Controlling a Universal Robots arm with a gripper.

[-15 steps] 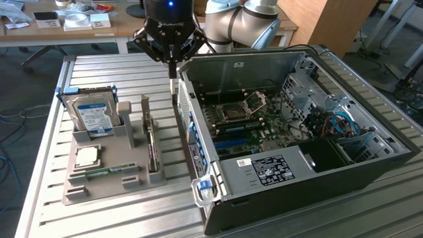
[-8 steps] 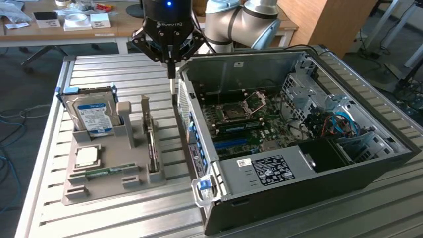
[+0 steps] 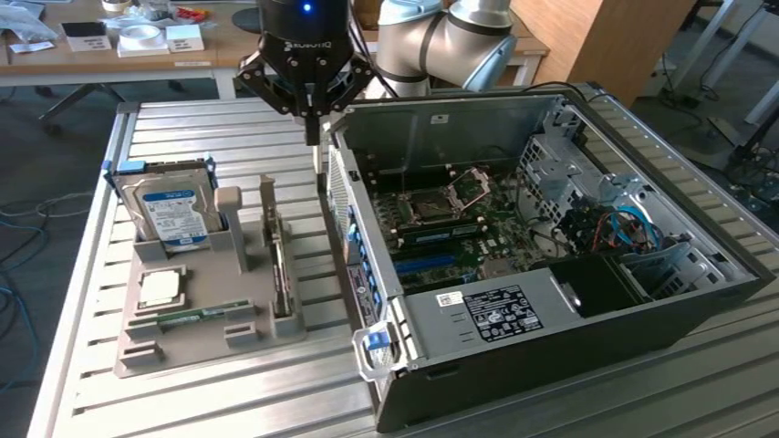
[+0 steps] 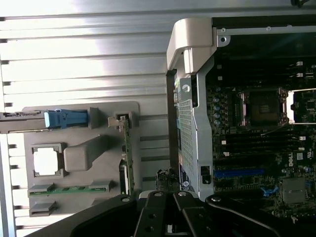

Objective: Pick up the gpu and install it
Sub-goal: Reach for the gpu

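The gpu (image 3: 281, 269) stands on its edge in a slot of the grey holder tray (image 3: 201, 342), on the side nearest the computer case. In the wrist view the gpu (image 4: 126, 150) appears as a thin dark card seen edge-on in the tray (image 4: 84, 111). My gripper (image 3: 313, 132) hangs above the table, over the gap between the tray's far end and the case's rear corner. Its fingers are shut with nothing between them. The black fingers (image 4: 153, 212) of my gripper (image 4: 170, 202) point down beside the case wall, apart from the gpu.
The open computer case (image 3: 548, 310) lies on the exterior view's right with its motherboard (image 3: 451, 219) exposed. The tray also holds a silver hard drive (image 3: 171, 210), a square processor (image 3: 160, 287) and a green memory stick (image 3: 195, 316). A cluttered desk (image 3: 122, 41) stands behind.
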